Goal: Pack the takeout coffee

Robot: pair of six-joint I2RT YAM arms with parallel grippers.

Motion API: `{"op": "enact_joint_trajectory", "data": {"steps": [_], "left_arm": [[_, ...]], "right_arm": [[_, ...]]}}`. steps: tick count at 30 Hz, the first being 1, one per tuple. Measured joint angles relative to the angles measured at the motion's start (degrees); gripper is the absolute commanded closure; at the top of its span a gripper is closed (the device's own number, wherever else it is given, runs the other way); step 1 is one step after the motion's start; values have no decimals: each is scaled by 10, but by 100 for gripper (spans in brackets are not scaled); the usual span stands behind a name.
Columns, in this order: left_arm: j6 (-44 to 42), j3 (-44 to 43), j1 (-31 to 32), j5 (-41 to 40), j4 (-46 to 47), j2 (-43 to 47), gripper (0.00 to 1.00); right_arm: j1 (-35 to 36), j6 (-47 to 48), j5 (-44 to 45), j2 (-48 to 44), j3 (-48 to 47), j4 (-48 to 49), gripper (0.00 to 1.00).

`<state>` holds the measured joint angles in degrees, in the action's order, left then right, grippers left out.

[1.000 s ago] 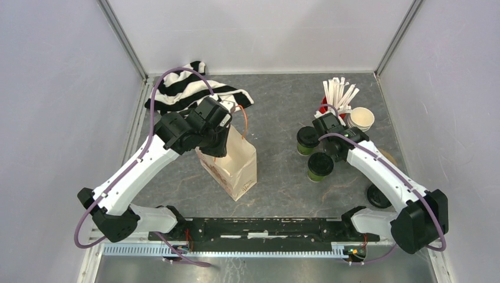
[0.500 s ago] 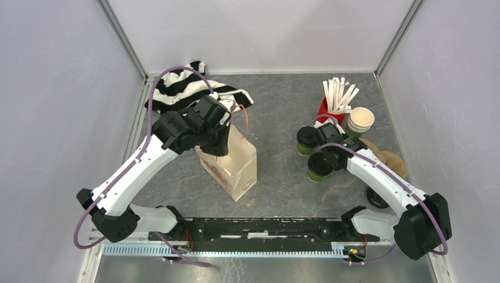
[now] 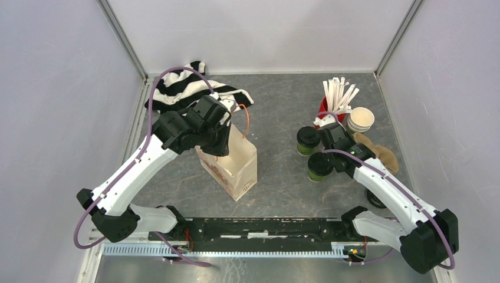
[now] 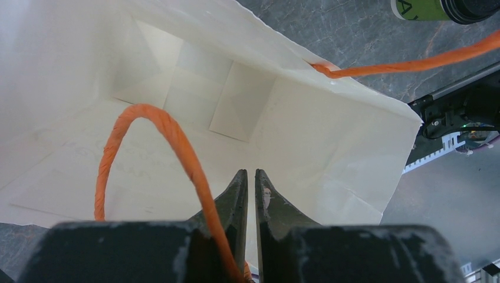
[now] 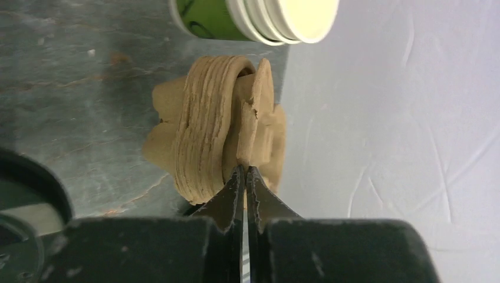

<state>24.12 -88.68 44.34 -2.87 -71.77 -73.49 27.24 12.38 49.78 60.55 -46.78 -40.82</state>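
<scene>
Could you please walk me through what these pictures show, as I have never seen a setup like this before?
These are two robot arms bolted at the near edge of a table, each ending in a two-finger gripper. The wide picture looks down from above. The other two come from small cameras on the wrists, so each shows its own fingers at the bottom.

On the table are a paper bag with orange handles, two green coffee cups with black lids, a red cup of white sticks, a stack of lidless cups and a striped cloth.

The left gripper is closed at the bag's rim, with nothing between its fingertips, and the bag's mouth is open. The right gripper is closed on a thin edge of a brown ribbed cardboard piece.
</scene>
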Motion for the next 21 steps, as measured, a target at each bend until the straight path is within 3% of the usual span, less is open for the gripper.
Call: {"op": "enact_joint_trajectory", "data": {"steps": [5, 8, 11, 15, 21], "left_arm": [[0, -2, 0, 0, -1, 0, 82], [0, -5, 0, 0, -3, 1, 78], [0, -5, 0, 0, -3, 2, 72], [0, -17, 0, 2, -10, -1, 53], [5, -74, -2, 5, -40, -11, 23]], "right_arm": [[3, -15, -5, 3, -7, -30, 100], [-1, -6, -10, -61, -1, -4, 100], [-4, -5, -74, -103, 24, 22, 100], [-3, -17, -109, -42, 26, 20, 100], [-12, -16, -113, -103, 47, 29, 100]]}}
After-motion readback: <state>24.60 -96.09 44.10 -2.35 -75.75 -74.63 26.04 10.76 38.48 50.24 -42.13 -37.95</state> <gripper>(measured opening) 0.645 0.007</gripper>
